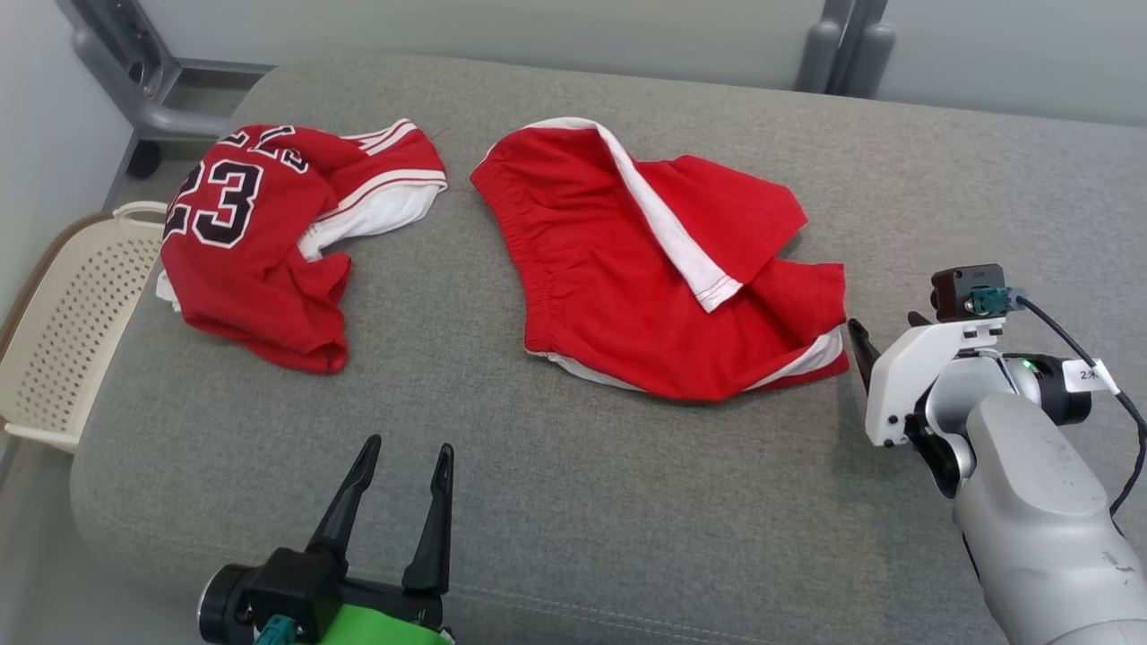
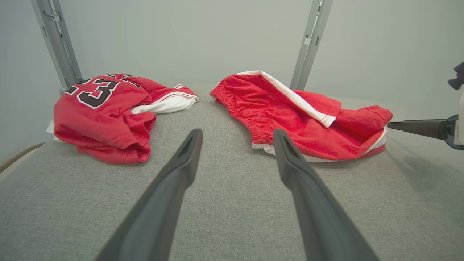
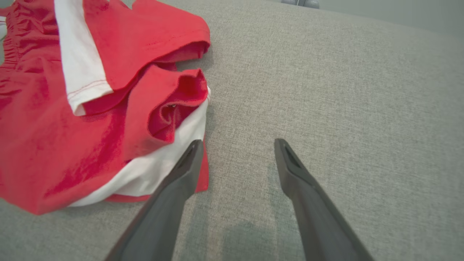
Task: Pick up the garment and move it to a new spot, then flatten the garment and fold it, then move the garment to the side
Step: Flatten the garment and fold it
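Where two hands are held over a grey fabric-covered surface point(image 1: 627, 520), the following is recorded.

1. Red shorts point(image 1: 627, 296), with white side stripes and a gathered waistband. They are laid rumpled on the surface, with one leg folded back across the other. They are placed just ahead and to the left of the right hand point(image 1: 884, 324). In the right wrist view, its left finger is seen over the near hem corner, but contact cannot be told. From the left hand point(image 1: 409, 445) they are found ahead and to the right, apart.

2. Red jersey point(image 1: 260, 260), numbered 23 in black edged with white, crumpled. It is placed ahead and to the left of the left hand, well apart from it and separate from the shorts.

3. Cream perforated basket point(image 1: 72, 331), set beside the surface, far left of the left hand.

4. Grey metal frame point(image 1: 152, 98), seen beyond the jersey.

5. Left hand: fingers are spread apart and nothing is held.

6. Right hand: fingers are spread apart and nothing is held between them.
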You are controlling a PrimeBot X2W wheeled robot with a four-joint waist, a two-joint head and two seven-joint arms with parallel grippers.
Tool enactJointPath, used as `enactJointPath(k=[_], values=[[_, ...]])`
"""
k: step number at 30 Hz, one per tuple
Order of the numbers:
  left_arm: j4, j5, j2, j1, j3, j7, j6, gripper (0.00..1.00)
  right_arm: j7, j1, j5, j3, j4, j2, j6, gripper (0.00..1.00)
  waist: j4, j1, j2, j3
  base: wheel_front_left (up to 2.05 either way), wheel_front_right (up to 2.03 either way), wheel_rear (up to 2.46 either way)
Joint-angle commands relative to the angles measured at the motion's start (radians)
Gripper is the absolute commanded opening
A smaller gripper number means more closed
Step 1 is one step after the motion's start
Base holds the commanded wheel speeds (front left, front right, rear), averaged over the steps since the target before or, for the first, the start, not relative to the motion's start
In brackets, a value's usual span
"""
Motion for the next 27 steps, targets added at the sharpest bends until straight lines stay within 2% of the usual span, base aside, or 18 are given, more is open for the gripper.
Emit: enactJointPath(k=[1, 10, 11, 12, 13, 14, 19, 24, 27], values=[[-0.006, 0.006, -0.001, -0.019, -0.001, 0.000, -0.001, 1.00, -0.008, -0.017, 0.007, 0.000, 0.015, -0.004, -0.001, 1.00, 0.044, 0.0000, 0.0000, 0.045, 0.00, 0.00, 0.00], [-0.003, 0.010, -0.005, -0.043, -0.015, 0.000, -0.006, 1.00, -0.006, -0.080, 0.021, 0.016, 0.151, 0.011, -0.001, 1.00, 0.068, 0.0000, 0.0000, 0.083, 0.00, 0.00, 0.00], [-0.001, 0.009, -0.005, -0.044, -0.015, 0.000, -0.006, 1.00, -0.002, -0.080, 0.022, 0.017, 0.168, 0.013, -0.001, 0.96, 0.070, 0.0000, 0.0000, 0.084, 0.00, 0.00, 0.00], [0.002, 0.007, -0.005, -0.046, -0.015, 0.000, -0.006, 1.00, -0.004, -0.079, 0.020, 0.018, 0.180, 0.016, -0.001, 0.58, 0.070, 0.0000, 0.0000, 0.084, 0.00, 0.00, 0.00], [0.004, 0.004, -0.005, -0.048, -0.015, 0.000, -0.004, 1.00, -0.009, -0.080, 0.018, 0.017, 0.191, 0.016, -0.001, 0.32, 0.069, 0.0000, 0.0000, 0.083, 0.00, 0.00, 0.00], [0.006, 0.001, -0.005, -0.050, -0.015, 0.000, -0.002, 1.00, -0.011, -0.082, 0.015, 0.017, 0.199, 0.015, -0.001, 0.00, 0.068, 0.0000, 0.0000, 0.082, 0.00, 0.00, 0.00], [0.022, -0.005, -0.005, -0.041, -0.013, 0.000, 0.005, 1.00, -0.082, -0.073, 0.011, -0.018, 0.196, 0.010, -0.001, 0.00, 0.051, 0.0000, 0.0000, 0.055, 0.00, 0.00, 0.00], [0.032, -0.001, -0.005, -0.024, -0.010, 0.000, 0.007, 1.00, -0.173, -0.028, 0.019, -0.101, 0.151, 0.039, -0.001, 0.00, 0.017, 0.0000, 0.0000, 0.022, 0.00, 0.00, 0.00], [0.033, 0.006, -0.005, -0.014, -0.003, 0.000, 0.007, 1.00, -0.224, 0.040, 0.007, -0.158, 0.083, 0.066, -0.001, 0.00, -0.017, 0.0000, 0.0000, 0.002, 0.00, 0.00, 0.00]])
